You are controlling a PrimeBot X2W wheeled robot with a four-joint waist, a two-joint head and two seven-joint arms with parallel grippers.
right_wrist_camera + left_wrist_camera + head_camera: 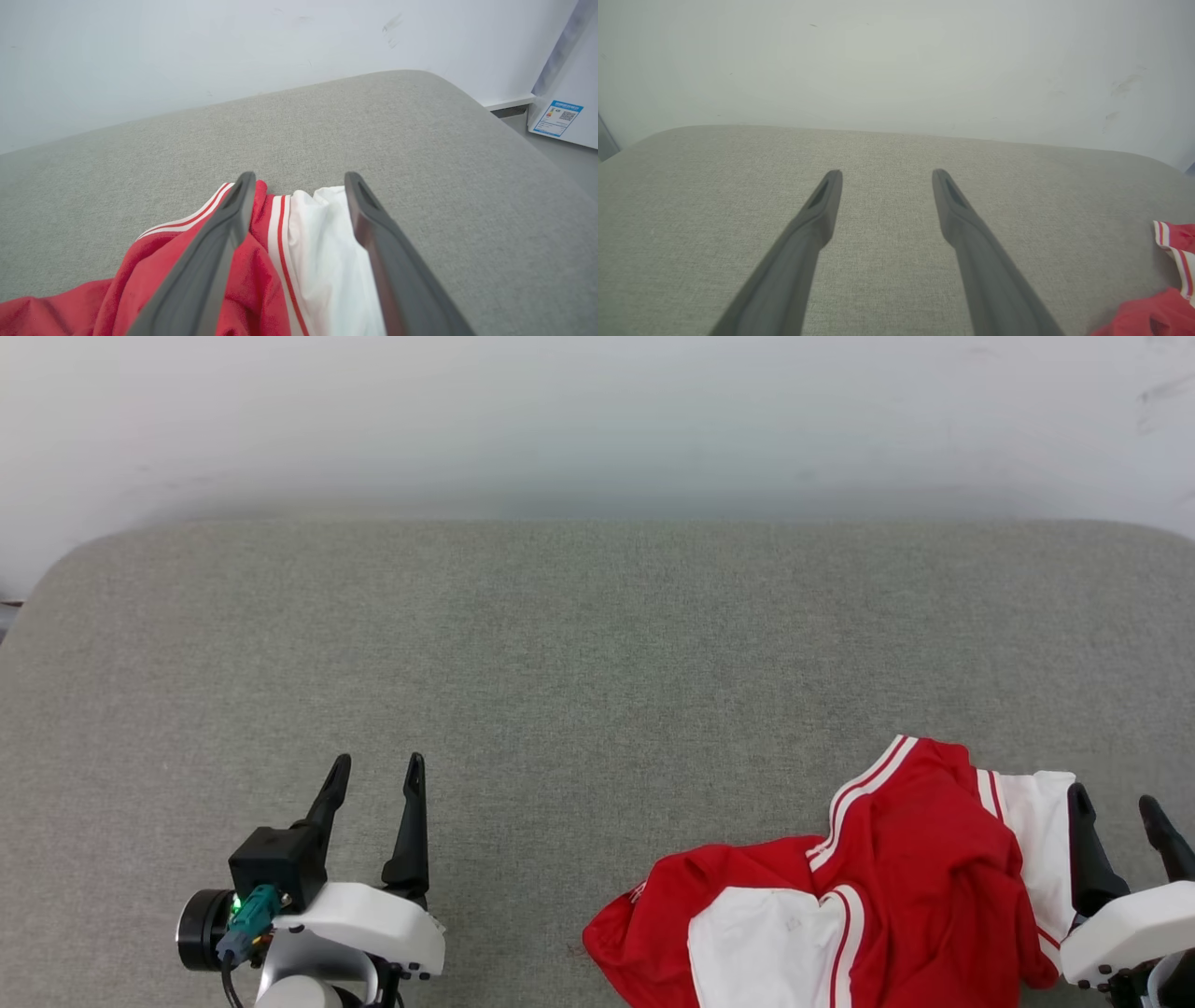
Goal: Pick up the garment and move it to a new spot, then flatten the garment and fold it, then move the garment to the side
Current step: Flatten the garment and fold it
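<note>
The garment (896, 887) lay crumpled at the near right of the surface (597, 663), its long axis left to right, one white sleeve between the spread, empty fingers of my right hand (1115, 798), while my left hand (379, 761), also released, stood well apart.

The garment (920, 859) is soft matt cloth; the cushion (597, 644) under it is coarse-woven, matt grey fabric.
</note>
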